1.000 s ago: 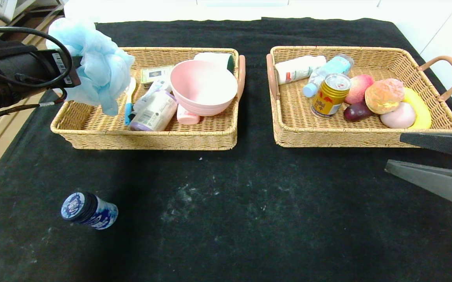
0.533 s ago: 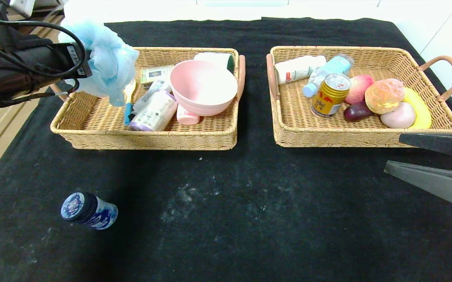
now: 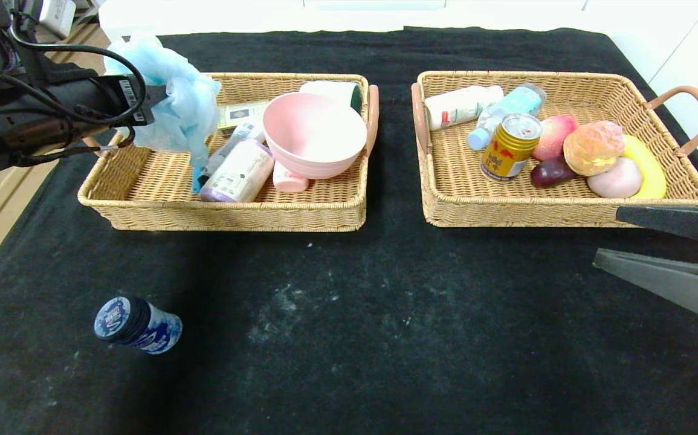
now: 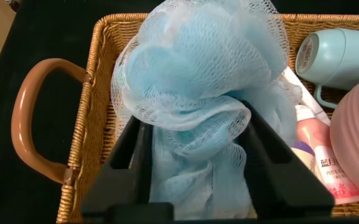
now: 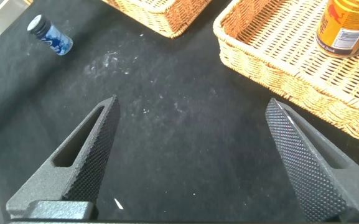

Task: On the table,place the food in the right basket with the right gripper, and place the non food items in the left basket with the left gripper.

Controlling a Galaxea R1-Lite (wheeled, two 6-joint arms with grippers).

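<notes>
Two baskets on the tabletop [image 3: 385,338]: left gripper [image 4: 195,146], jaws clenched on the blue pouf [image 3: 170,106], hangs over the left basket [image 3: 143,208]'s left end. Right gripper [image 5: 195,155] idles spread wide, nearer than the right basket [image 3: 506,211]. Blue jar [image 3: 137,324] sits well nearer than the left basket.

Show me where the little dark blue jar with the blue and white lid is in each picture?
Head view: the small dark blue jar lies on the black cloth table, near left.
Left wrist view: not in it.
Right wrist view: jar far off, beyond the open right gripper.
Shared landmark: the woven left basket.
</notes>
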